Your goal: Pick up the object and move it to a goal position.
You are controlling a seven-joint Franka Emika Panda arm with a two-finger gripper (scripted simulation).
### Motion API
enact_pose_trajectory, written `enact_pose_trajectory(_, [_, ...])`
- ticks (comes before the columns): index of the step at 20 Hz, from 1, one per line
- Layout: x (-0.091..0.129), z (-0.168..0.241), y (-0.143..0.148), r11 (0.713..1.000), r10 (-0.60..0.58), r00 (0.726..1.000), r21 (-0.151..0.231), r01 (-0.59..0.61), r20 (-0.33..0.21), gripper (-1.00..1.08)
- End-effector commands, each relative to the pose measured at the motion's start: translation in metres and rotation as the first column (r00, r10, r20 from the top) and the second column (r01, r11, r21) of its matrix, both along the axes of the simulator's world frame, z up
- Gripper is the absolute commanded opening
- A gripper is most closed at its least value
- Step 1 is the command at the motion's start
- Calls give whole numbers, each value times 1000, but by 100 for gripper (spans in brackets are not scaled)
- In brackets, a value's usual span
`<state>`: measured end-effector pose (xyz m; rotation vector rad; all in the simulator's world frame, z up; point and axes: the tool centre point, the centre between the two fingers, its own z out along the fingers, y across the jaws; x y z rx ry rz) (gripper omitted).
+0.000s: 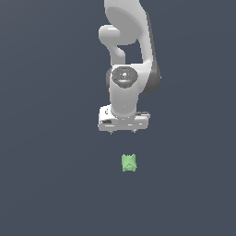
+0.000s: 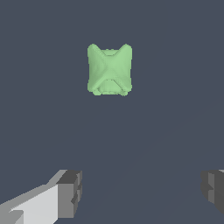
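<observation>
One small light-green, lumpy faceted object [image 1: 129,162] lies on the dark tabletop [image 1: 46,184] apart from the white arm's gripper [image 1: 123,131], jaws spread wide and empty; a descent without recentring could miss it.

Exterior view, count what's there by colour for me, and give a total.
Light-green: 1, the small lumpy faceted blob lying on the dark floor.
White: 1, the robot arm with its gripper, jaws apart and holding nothing.
Total: 2.
</observation>
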<state>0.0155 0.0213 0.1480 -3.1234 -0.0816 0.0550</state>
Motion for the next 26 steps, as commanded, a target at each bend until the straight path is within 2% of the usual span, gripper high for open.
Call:
enact_pose_trajectory(1, [10,-4,2,1000,0,1000,-2,0,3,100])
enact_pose_trajectory(14, [76,-38,21,1000,-6,1000,-12,6,25,100])
enact_pose_trajectory(20, [93,-50,27,1000,-9,999,-14,10,32,100])
enact_pose_trajectory(26, [101,-57,30,1000,-11,999,-15,11,35,100])
